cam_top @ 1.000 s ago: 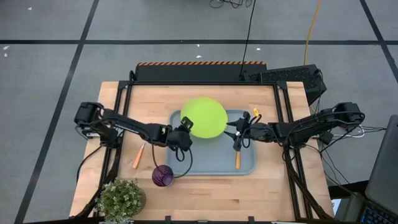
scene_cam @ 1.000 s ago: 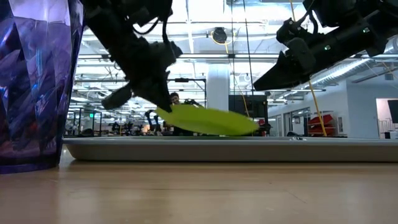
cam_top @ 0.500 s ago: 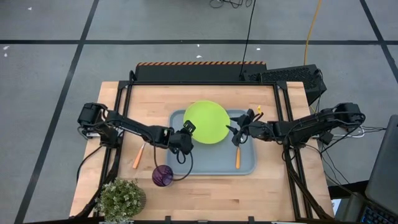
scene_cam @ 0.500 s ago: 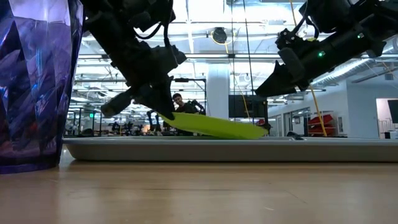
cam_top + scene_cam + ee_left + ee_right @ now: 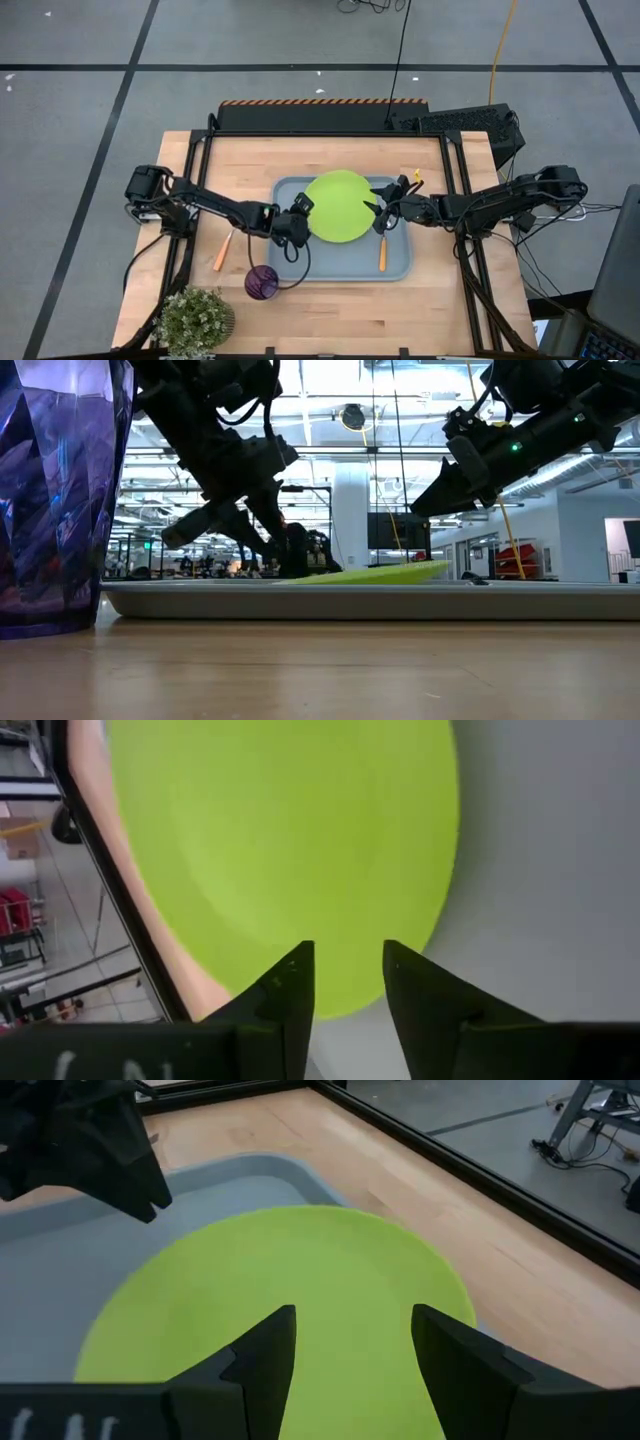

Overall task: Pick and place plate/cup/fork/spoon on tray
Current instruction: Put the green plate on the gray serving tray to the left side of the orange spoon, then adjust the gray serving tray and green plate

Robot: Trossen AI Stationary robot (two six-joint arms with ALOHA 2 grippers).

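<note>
The lime-green plate (image 5: 338, 205) lies almost flat in the far half of the grey-blue tray (image 5: 300, 265). In the low view, one side of the plate (image 5: 380, 572) sits slightly raised. My left gripper (image 5: 303, 210) is open at the plate's left rim, and its fingertips (image 5: 348, 955) stand either side of the edge. My right gripper (image 5: 375, 212) hovers open over the plate's right side (image 5: 300, 1270). The purple cup (image 5: 262, 283) stands on the table, near the tray's near left corner. One orange-handled utensil (image 5: 381, 255) lies in the tray and another (image 5: 222, 250) lies on the table; fork or spoon, I cannot tell.
A small potted plant (image 5: 195, 320) stands at the table's near left corner. Black frame rails (image 5: 200, 200) run along the table's left, right and far sides. The tray's near half is bare except for the utensil. In the low view the cup (image 5: 55, 490) fills the left.
My left gripper has opened and let go of the plate. The plate had hung tilted above the tray's far left part. It has dropped, shifted a little toward the right, and now lies nearly flat in the tray. My right gripper has turned a little.
</note>
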